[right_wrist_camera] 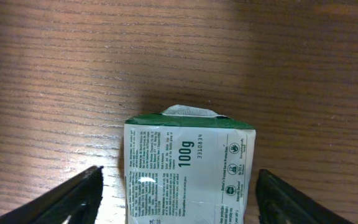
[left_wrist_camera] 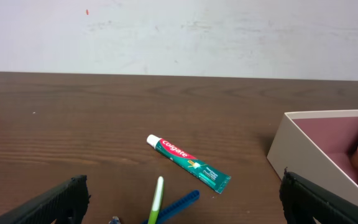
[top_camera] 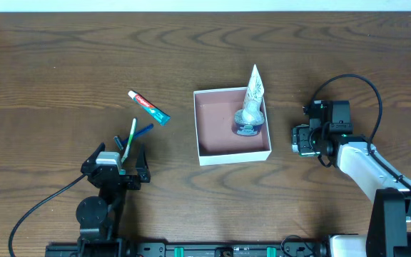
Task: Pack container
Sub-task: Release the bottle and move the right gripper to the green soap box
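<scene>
Container (top_camera: pixel 216 128) sits mid-counter (top_camera: pixel 48 64), open top up, betw. my two arms. Overhead shows one white tube-like item (top_camera: pixel 251 100) inside, in a dark blue tub against the right wall about midway along, standing w/ its flat end up. The rest of the pinkish floor is bare. My left wrist cam gets only one white corner of the container and a blurred sliver of that item at the frame edge.

Left fingers (left_wrist_camera: pixel 48 202) are spread wide, pinching nothing, well above the counter. Ahead of them lies a Colgate toothpaste (left_wrist_camera: pixel 188 165), flat, white cap to the left in that view, well apart from the container. Closer in are a green-white toothbrush (left_wrist_camera: pixel 158 198) and a blue razor (left_wrist_camera: pixel 182 202), their ends showing betw. my fingers and the lower parts cut off by the frame. Overhead gives the rest: brush and razor lie on the counter in a narrow V, just in front of that hand. Can't tell if they touch each other.

Right fingers (right_wrist_camera: pixel 61 199) are spread too, just right of the container and apart from it. Only the right wrist cam shows what's betw. them: a green-and-white box (right_wrist_camera: pixel 188 168) marked "100g", flat on the counter. There's a clear gap on one side. The other side is v. close, and I can't tell if it's touching. From overhead my wrist hides that box.
</scene>
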{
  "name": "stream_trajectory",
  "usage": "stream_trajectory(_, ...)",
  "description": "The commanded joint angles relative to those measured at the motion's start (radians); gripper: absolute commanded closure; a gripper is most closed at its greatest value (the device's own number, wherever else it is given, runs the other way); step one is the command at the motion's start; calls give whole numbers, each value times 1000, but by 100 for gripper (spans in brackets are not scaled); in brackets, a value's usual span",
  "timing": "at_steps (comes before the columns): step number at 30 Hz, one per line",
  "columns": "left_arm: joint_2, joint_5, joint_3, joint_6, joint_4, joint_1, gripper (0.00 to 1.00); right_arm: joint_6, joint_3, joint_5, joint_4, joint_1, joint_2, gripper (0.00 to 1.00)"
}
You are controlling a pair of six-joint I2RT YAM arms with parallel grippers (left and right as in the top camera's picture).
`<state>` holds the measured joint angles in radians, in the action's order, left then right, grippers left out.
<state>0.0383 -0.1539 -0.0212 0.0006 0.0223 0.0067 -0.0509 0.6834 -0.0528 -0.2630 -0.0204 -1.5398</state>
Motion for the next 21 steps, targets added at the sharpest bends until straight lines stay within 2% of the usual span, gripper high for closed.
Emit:
stream_trajectory(1,-2,-15,17,3,34,6,2,-15,-2,4,6,7,-6,26)
stream_trajectory(9,-2,-15,17,3,34,6,2,-14,-11,3,24,7,-50,26)
stream_trajectory(14,-2,-15,17,3,34,6,2,-6,-11,3,24,7,-86,31)
stream_trajectory(21,-2,-15,17,3,34,6,2,32,-11,3,24,7,-93,61)
